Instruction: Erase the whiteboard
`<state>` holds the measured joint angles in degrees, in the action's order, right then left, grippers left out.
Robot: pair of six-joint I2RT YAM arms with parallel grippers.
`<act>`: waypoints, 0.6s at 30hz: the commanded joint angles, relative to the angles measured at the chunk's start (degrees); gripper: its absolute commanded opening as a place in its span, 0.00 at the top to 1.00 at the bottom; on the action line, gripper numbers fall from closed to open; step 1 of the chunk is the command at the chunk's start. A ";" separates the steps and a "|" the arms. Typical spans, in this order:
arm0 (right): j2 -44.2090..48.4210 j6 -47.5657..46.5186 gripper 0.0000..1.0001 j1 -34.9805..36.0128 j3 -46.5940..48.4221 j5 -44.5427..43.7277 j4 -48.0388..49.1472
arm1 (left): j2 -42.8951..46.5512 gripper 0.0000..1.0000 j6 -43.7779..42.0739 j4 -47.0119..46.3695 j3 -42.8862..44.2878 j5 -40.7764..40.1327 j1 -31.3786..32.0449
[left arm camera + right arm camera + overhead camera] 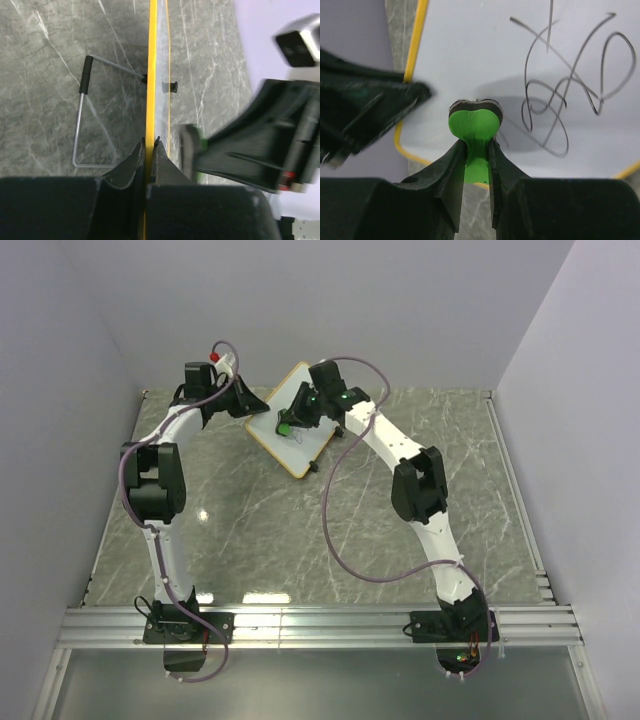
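The whiteboard [297,452] has a yellow frame and stands tilted at the back of the table. My left gripper [250,406] is shut on its left edge; in the left wrist view the jaws [150,146] pinch the yellow frame [151,60]. My right gripper [291,420] is shut on the green eraser [284,428]. In the right wrist view the eraser [475,122] is at the board's white face [480,50], left of black scribbles [570,90]; I cannot tell whether it touches. The left gripper shows blurred at the left [360,115].
The board's wire stand [80,125] rests on the grey marble table behind it. The right gripper with the eraser shows blurred on the board's face side [240,150]. Pale walls close in the back and sides. An aluminium rail [320,625] runs along the near edge.
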<state>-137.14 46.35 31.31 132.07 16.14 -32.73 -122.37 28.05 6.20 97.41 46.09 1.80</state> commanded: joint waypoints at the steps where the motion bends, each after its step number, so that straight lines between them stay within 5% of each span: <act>1: -2.68 4.88 1.00 0.07 3.28 1.17 9.42 | 0.55 1.00 -5.63 7.86 -1.78 -8.11 2.85; 11: -6.30 5.95 1.00 0.07 3.55 -0.76 11.47 | 0.99 1.00 -6.87 14.10 0.06 -11.19 5.93; 18: 1.69 -3.01 1.00 -0.11 -17.09 -4.97 9.26 | 1.08 1.00 -8.98 17.18 2.17 -12.60 6.02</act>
<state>-137.40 48.75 30.81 123.92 15.35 -19.64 -120.51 23.46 13.23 99.07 38.50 4.71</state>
